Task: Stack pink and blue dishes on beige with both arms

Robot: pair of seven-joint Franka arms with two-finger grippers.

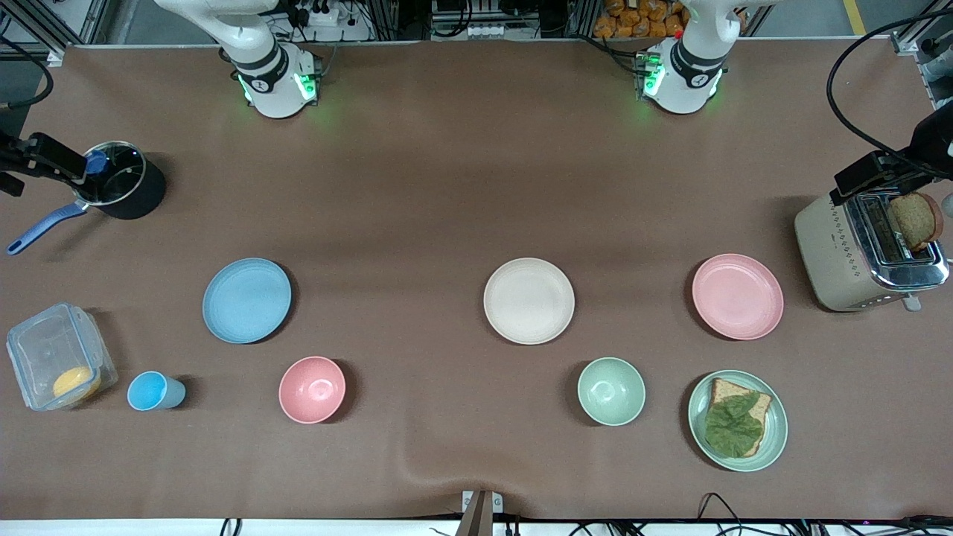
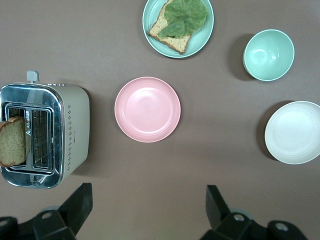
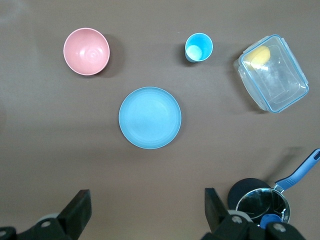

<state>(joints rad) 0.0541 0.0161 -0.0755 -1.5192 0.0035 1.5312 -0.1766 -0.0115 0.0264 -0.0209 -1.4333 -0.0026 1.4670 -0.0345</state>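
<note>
From high across the table, we face both arm bases and take in every dish. Our left wrist camera looks straight down from well above the pink plate [image 2: 147, 109], also catching the beige plate [image 2: 293, 132]. Our right wrist camera looks down likewise on the blue plate [image 3: 150, 117].

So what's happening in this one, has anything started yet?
Nothing is being handled yet. The pink plate, blue plate and beige plate lie apart on the table, each bare, beige between the other two. The left gripper hangs over the table near the pink plate and toaster, jaws open and empty. The right gripper hangs near the blue plate, also open and empty. No stacking is done.
</note>
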